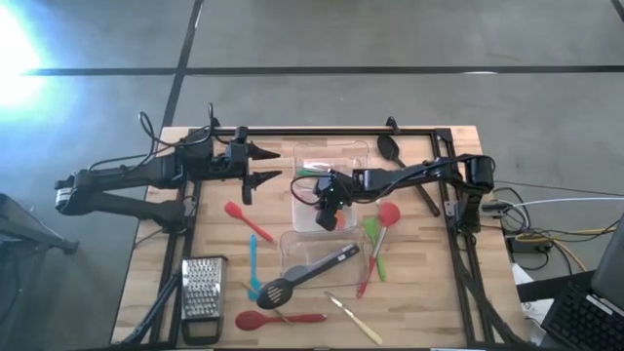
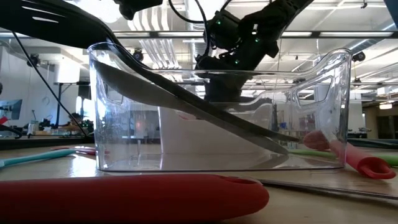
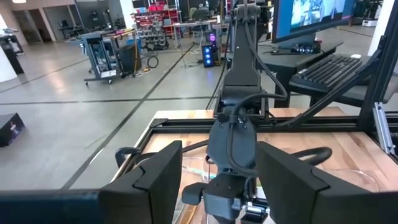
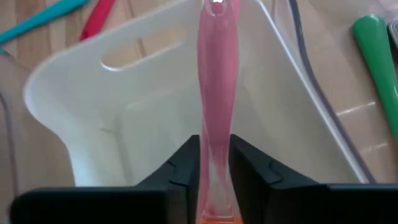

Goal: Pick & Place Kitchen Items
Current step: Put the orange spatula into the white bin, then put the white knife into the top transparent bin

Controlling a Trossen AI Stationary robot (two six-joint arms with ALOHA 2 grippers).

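My right gripper reaches from the table's right side over the middle white tub and is shut on a pink-red utensil handle. My left gripper hangs open and level at the far left, holding nothing. In the near tub a black slotted spoon and a dark long utensil lean on the rim. A red spatula, a teal tool, a red spoon, green and red utensils and a wood-handled tool lie on the table. My right gripper pinches the pink-red handle between its two fingers, which slant down from the table's right side and lie along it. The handle runs on ahead of the fingertips over the tub's inside to its holed end. Whether that end rests on the tub I cannot tell.
A steel box grater lies at the near left. A clear tub stands at the far middle, a black ladle beside it. A dark frame runs round the table's edges. Bare wood shows at the near right.
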